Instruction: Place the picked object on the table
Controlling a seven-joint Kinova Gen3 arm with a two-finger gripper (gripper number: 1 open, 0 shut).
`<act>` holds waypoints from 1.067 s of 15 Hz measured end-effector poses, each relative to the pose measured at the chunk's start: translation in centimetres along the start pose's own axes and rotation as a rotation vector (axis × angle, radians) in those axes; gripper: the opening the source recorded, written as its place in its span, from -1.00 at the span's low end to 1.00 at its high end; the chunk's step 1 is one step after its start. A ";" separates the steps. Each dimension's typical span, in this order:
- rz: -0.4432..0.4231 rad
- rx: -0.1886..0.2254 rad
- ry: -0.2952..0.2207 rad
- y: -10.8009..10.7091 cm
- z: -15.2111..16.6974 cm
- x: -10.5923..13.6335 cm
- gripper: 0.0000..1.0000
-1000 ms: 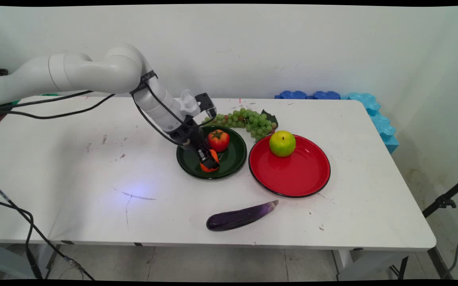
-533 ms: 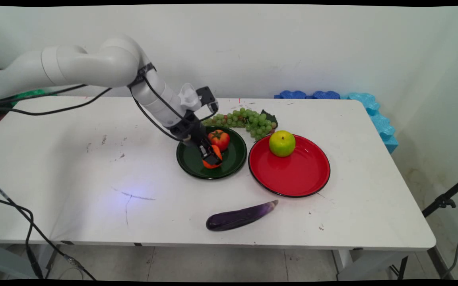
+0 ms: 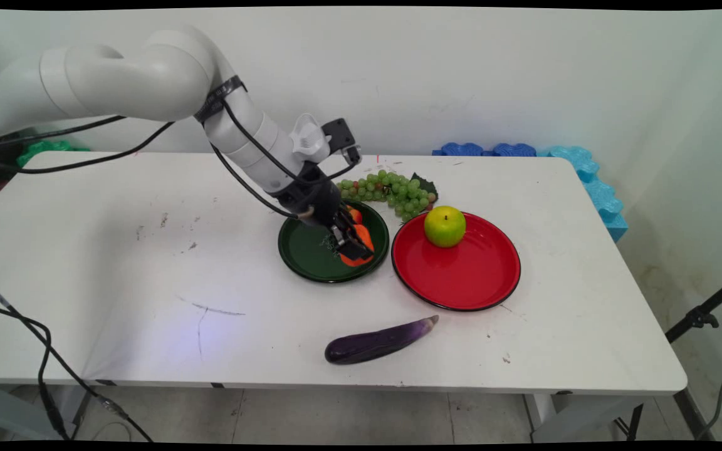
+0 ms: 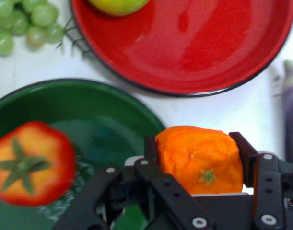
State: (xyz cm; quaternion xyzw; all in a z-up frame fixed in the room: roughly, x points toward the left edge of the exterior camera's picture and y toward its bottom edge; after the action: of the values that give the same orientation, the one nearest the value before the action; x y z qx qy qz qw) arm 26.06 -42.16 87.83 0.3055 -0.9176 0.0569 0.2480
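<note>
You have the gripper (image 4: 199,165) clenched on the orange (image 4: 200,158): one finger presses each side of it, and the fruit sits square between them with its small green stem end facing the hand camera. In the main view the gripper (image 3: 353,243) carries the orange (image 3: 361,241) over the green plate (image 3: 304,254), toward that plate's 3 o'clock rim. It hangs clear of the plate.

Around it:
- tomato (image 4: 29,163) on the green plate, just beside the orange at 9 o'clock in the hand view; mostly hidden behind the gripper in the main view.
- red plate (image 3: 461,275) at 3 o'clock of the green plate, rims close together, with a green apple (image 3: 445,226) on its far edge.
- grapes (image 3: 392,190) on the desk (image 3: 116,263) at 12 o'clock of the green plate.
- eggplant (image 3: 378,342) lying alone on the desk near the front edge, at 6 o'clock of both plates.

Handling, as judgement: the orange looks small, round and light, with a matte, slightly bumpy skin that should give fair grip. Being round, it could roll out if pinched off-centre; a hold across its widest middle, as you have now, seems soundest. It shows no denting under the fingers, so it is probably fairly firm.
</note>
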 end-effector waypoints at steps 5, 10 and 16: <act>0.014 -0.043 0.009 3.5 0.6 0.5 -1.00; 0.026 -0.053 0.008 5.1 2.7 0.4 -1.00; 0.023 -0.031 -0.004 5.5 5.3 -0.4 -1.00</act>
State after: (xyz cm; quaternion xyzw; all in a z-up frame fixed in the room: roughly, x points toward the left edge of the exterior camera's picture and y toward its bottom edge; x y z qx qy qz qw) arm 20.88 -38.84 83.29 0.2912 -0.9223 0.0448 0.2501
